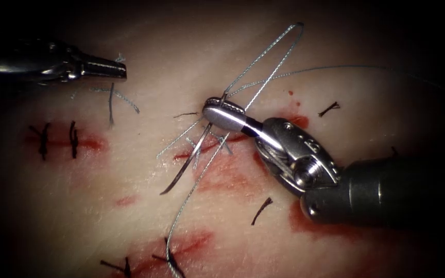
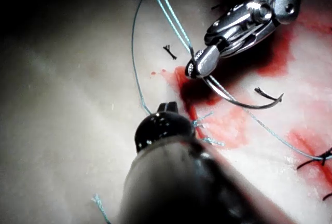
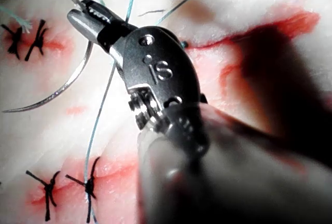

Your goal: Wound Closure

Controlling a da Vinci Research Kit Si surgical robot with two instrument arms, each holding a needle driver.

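Endoscope view: the right arm's steel needle driver [image 1: 223, 109] is clenching the thin curved steel needle [image 1: 186, 163] near its thread end, its stiff, slippery arc hanging free over the red cut [image 1: 209, 146], while the left tool [image 1: 106, 68] is idling closed, far left, grasping nothing.

Pale tissue [image 1: 130, 170] with red fluid [image 1: 222, 177], light-blue thread [image 1: 269, 54], black stitches [image 1: 72, 138].
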